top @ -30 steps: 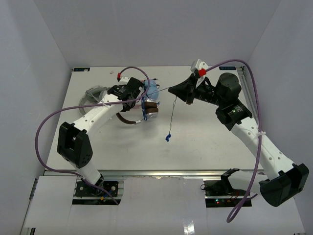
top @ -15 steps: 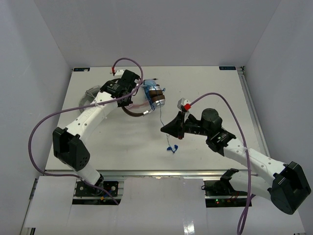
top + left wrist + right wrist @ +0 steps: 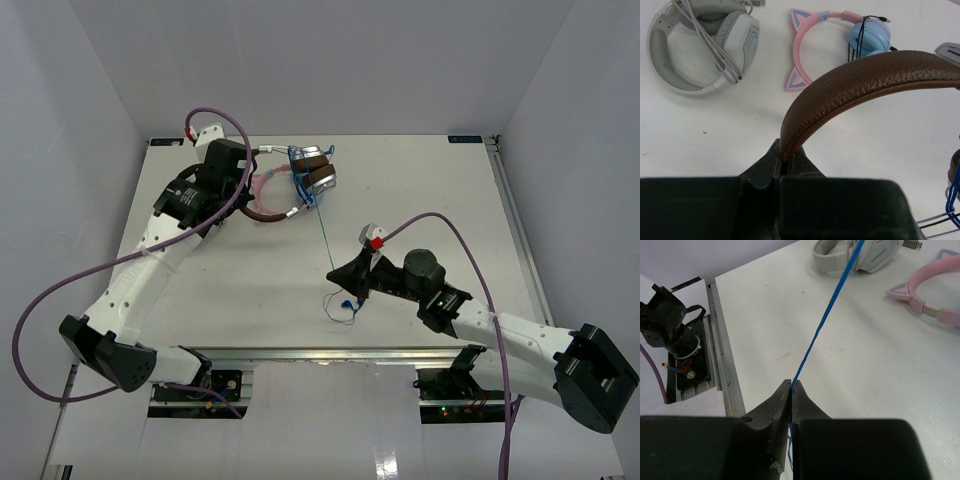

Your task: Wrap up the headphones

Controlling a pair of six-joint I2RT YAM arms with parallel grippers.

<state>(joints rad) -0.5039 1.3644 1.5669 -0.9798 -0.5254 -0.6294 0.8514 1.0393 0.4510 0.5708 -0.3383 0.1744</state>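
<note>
Top external view: headphones (image 3: 312, 172) at upper centre of the frame, blue cable turns around the silver cups, brown headband curving toward the lower left.
Left gripper (image 3: 783, 159): fingers closed tight on the headband (image 3: 860, 82), which rises from the fingertips to the upper right of the left wrist view.
Right gripper (image 3: 791, 385): fingers pinched shut on the thin blue cable (image 3: 826, 315), taut from the tips toward the upper right.
Cable span: straight from the cups down to the right gripper at lower centre; earbud end (image 3: 345, 304) loose on the table (image 3: 420, 190) beside the tips.
Other pairs: pink cat-ear headphones (image 3: 830, 35) and grey-white headphones (image 3: 700, 45) lie on the table beyond the headband.
</note>
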